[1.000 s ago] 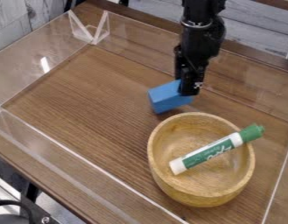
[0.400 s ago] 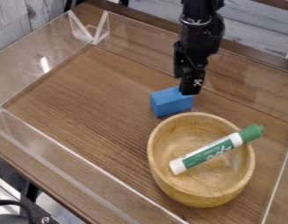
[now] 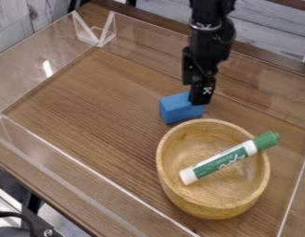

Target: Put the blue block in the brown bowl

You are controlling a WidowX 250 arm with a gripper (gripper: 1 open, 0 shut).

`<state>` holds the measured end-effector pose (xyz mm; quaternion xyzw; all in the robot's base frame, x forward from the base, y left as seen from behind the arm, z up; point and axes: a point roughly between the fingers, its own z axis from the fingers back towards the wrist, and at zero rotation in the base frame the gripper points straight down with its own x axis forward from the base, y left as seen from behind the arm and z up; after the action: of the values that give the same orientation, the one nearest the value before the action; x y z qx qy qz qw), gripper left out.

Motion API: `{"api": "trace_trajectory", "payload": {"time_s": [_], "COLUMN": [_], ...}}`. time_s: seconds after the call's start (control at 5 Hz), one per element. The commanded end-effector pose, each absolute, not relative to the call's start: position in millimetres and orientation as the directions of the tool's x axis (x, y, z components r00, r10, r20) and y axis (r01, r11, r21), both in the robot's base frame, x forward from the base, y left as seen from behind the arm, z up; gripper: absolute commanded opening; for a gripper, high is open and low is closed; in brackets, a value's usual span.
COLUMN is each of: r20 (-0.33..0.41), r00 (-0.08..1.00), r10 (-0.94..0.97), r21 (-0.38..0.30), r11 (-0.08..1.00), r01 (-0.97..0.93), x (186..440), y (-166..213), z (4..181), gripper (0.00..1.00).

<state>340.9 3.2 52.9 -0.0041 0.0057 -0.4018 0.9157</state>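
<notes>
The wooden table (image 3: 93, 102) carries the brown bowl (image 3: 214, 197), a green-and-white marker (image 3: 229, 157) lying inside it. The blue block (image 3: 181, 109) sits just beside the bowl's far rim. My gripper (image 3: 199, 93) points down above the block; I cannot tell whether its jaws are apart.

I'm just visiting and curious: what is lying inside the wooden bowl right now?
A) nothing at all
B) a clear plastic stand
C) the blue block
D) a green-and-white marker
D: a green-and-white marker lies slanted inside the brown bowl, while the blue block sits on the table outside it.
</notes>
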Motion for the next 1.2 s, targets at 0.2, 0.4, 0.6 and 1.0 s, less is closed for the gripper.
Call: {"api": "trace_trajectory", "payload": {"time_s": [0.2,0.4,0.6,1.0], "r20": [0.029,0.033,0.034,0.019], "r00": [0.684,0.681,0.680,0.674], "r10": [-0.729,-0.731,-0.733,-0.739], "r21": [0.018,0.014,0.010,0.010], "r11": [0.684,0.682,0.680,0.674], "r01": [0.729,0.731,0.733,0.739], "x": [349,350,350,353], "y": [8,8,8,8], "z": [50.5,44.1,40.8,46.8], "gripper": [1.00,1.00,1.00,0.00]}}
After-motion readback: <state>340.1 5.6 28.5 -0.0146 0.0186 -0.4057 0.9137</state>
